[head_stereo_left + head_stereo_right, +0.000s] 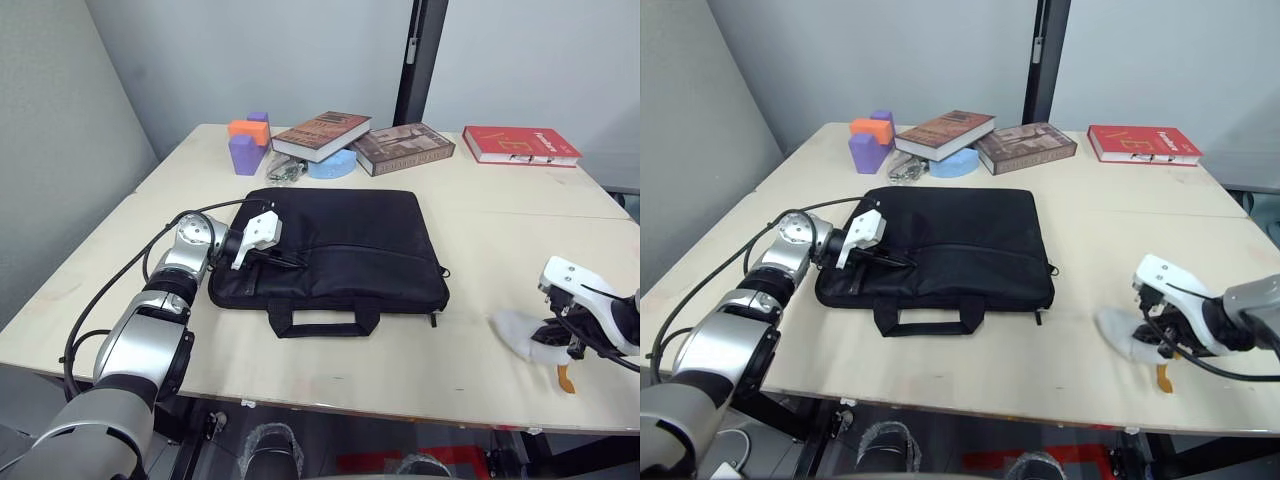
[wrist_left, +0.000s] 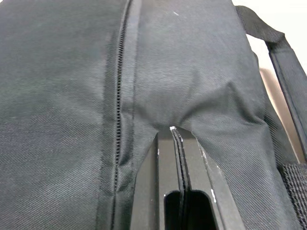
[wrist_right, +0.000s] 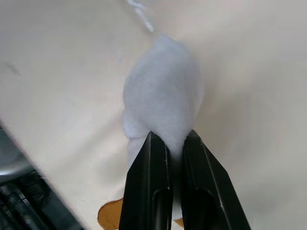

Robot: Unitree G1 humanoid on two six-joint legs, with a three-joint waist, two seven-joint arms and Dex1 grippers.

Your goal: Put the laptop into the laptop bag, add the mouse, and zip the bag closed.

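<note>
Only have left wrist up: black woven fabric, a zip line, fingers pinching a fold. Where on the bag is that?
Observer: At the left end of the black fabric briefcase-style laptop bag, beside its long zip. The left gripper is shut on the fabric there.
Operator: Bag flat?
Observer: Yes, flat on the pale wooden table, strap handles toward the robot.
Operator: Right arm?
Observer: The right gripper is shut on a soft white lump with an orange bit, at the table's front right, apart from the bag.
</note>
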